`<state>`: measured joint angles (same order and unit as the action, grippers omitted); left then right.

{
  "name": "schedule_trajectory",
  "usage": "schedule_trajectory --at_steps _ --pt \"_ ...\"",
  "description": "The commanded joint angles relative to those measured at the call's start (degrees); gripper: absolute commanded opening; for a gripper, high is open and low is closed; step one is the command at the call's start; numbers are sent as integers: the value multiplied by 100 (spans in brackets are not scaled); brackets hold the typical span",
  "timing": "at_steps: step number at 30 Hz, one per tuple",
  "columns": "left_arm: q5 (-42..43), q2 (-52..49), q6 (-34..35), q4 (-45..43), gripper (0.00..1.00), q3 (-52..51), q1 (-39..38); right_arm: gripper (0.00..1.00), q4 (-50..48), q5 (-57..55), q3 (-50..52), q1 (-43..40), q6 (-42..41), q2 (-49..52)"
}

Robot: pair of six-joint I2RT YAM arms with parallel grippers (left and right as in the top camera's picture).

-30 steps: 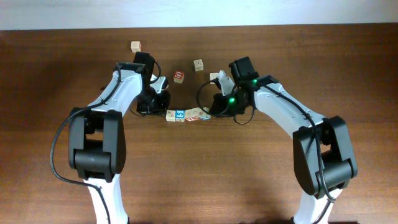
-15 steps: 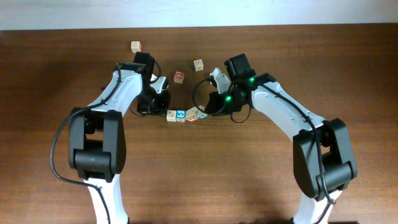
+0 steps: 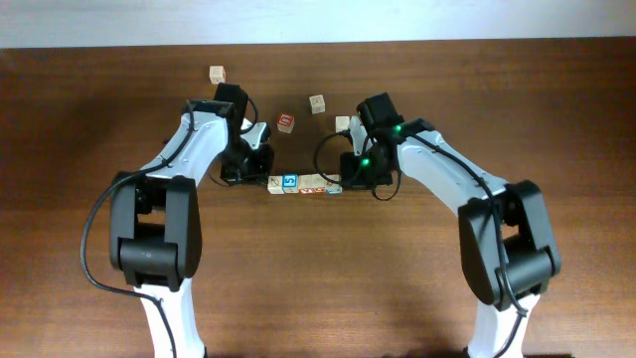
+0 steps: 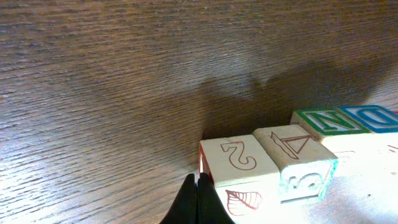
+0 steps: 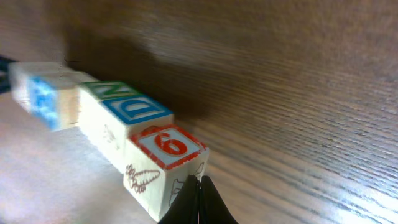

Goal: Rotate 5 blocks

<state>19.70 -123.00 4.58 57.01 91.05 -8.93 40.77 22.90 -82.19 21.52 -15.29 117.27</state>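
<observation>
Overhead: five alphabet blocks (image 3: 303, 184) lie in one touching row on the table (image 3: 417, 268), between the two arms. The left gripper (image 3: 258, 175) stands at the row's left end and the right gripper (image 3: 346, 179) at its right end. A red-faced block (image 3: 286, 121) sits apart, behind the row.

Left wrist: the left gripper is clenched on nothing, tips at the corner of the block marked 2 (image 4: 236, 163). The sailboat block (image 4: 291, 144), N block (image 4: 320, 120) and D block (image 4: 373, 116) follow in line.

Right wrist: the right gripper is pressed closed and empty, tips at the block marked 6 (image 5: 163, 148).
</observation>
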Motion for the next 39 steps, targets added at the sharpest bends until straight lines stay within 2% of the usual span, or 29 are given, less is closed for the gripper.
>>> schedule_trajectory --at_steps 1,18,19,20,28,30,36,37,39 --pt "468 109 -28 7 0 -26 -120 4 -17 192 -9 33 -136 247" --pt "76 109 -26 87 0 -26 -120 5 33 232 -15 -24 -170 433" --pt "59 109 -26 87 0 -26 -120 5 48 232 -39 -28 -168 426" --pt "17 109 -26 87 0 -26 -120 10 92 234 -72 -42 -168 415" --pt "-450 109 0 83 0 -26 -120 11 595 184 -538 -136 -107 382" --pt "-737 109 63 74 0 -26 -120 15 603 70 -538 -136 -109 382" --pt "-1204 109 81 -37 15 -26 -118 21 643 -107 -549 -181 -109 382" --pt "-1320 109 81 -59 15 -26 -114 21 649 -90 -549 -219 -107 382" --pt "-1462 109 105 -83 10 -22 -107 8 662 160 -549 -369 -52 382"
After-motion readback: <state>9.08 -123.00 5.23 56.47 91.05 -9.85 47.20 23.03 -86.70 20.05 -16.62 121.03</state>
